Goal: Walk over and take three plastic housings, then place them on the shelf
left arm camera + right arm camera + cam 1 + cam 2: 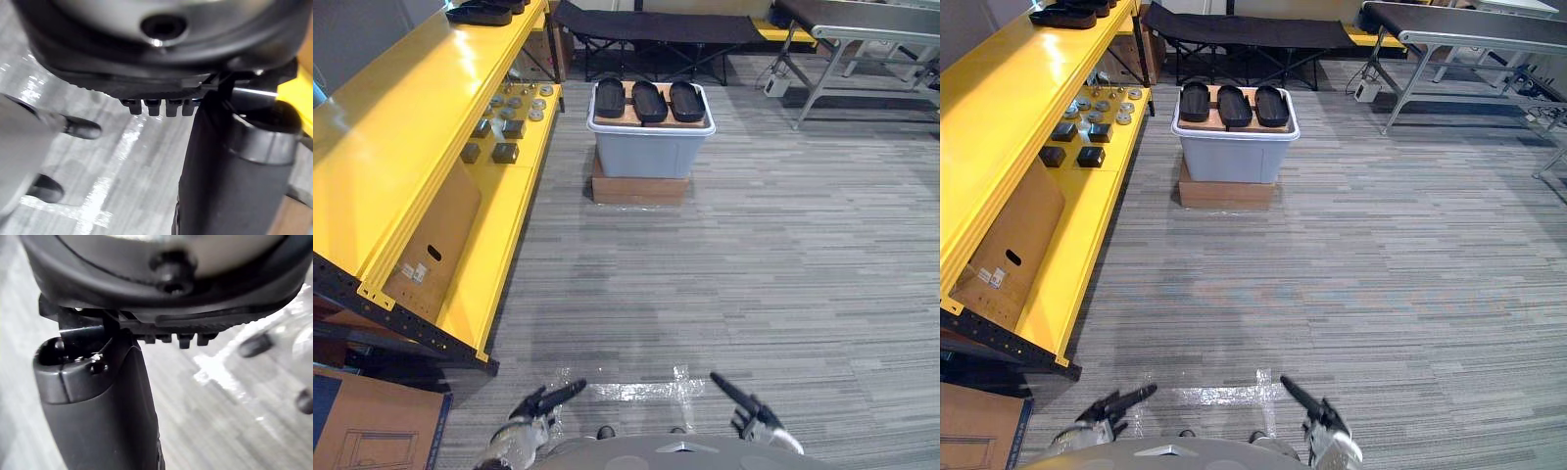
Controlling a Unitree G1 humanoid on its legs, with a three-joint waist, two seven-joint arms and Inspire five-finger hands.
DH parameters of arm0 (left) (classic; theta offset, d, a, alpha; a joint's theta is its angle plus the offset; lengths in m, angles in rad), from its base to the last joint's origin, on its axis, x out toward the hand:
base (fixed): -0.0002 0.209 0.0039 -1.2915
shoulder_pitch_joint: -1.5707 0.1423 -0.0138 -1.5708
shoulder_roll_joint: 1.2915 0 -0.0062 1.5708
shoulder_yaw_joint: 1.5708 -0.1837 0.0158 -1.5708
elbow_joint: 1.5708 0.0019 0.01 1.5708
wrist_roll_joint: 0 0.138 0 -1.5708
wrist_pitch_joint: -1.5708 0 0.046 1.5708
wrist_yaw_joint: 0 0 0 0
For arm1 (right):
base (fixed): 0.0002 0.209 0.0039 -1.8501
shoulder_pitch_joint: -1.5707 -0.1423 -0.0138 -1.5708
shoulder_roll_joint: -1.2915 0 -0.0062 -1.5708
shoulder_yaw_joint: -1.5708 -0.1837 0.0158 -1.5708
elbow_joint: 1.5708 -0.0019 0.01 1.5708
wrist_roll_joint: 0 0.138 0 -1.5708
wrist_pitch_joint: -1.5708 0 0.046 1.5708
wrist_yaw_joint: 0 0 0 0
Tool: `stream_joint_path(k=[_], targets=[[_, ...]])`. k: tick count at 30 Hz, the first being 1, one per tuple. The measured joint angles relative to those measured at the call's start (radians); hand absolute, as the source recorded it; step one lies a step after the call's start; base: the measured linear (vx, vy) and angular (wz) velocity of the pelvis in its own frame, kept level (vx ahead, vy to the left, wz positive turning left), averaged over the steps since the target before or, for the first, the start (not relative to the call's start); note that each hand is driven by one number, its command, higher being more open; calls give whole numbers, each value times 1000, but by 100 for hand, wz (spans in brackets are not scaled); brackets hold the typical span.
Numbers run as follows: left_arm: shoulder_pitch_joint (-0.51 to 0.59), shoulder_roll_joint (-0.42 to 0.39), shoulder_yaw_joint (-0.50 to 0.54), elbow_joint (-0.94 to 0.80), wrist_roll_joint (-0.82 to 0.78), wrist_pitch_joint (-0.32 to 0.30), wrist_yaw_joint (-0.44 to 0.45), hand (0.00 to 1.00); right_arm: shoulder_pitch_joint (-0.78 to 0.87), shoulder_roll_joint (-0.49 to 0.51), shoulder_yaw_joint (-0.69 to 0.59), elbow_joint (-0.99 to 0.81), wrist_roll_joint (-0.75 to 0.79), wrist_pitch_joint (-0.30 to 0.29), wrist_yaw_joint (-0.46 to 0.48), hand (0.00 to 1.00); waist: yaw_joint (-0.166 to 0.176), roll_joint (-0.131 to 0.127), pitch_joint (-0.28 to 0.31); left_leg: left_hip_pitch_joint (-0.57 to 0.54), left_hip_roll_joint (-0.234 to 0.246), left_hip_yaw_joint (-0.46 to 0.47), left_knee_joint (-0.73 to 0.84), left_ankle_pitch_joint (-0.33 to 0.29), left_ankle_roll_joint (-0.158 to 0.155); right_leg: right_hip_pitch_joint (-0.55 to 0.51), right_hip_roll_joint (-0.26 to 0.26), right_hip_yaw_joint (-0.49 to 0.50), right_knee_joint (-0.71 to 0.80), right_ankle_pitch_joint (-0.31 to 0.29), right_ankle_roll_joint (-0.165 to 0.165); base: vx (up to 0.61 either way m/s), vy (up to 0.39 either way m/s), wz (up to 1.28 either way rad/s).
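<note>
Three black plastic housings point(649, 100) lay side by side on a brown board point(627, 110) set across the top of a grey plastic bin point(649, 149); the bin stood on a flat cardboard box point(639, 188) on the grey carpeted floor point(764, 274), well ahead of the robot. To the left ran a yellow shelf point(401, 127); its lower level carried small dark blocks point(505, 152) and round metal parts point(524, 102), while more black housings point(484, 12) sat at the far end of its upper level. A cardboard sheet point(435, 240) leaned inside the shelf; its white label point(411, 272) was too small to read. The left hand point(543, 399) and the right hand point(744, 401) hung low at the near edge, well apart from the bin; both had fingers stretched straight and carried nothing. Strips of clear tape point(636, 390) marked the floor between them; a black folding cot point(656, 27) stood beyond the bin.
</note>
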Motion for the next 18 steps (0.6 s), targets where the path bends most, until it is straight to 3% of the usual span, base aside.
stream_joint_path(k=[4,18], targets=[[-35,-1,-39,-133,-46,-37,2,100,-70,-10,39,-126,-1,-71,-29,100,-6,2,1,-4,0,1,-1,3,-3,-9,0,-3,2,0,0,-4,0,-1],[-19,-26,-65,-188,-156,-46,8,100,-56,-8,120,-161,-9,-97,-56,100,-19,4,3,-5,0,-6,-1,6,-5,-8,-1,-13,4,0,0,-15,-6,1]])
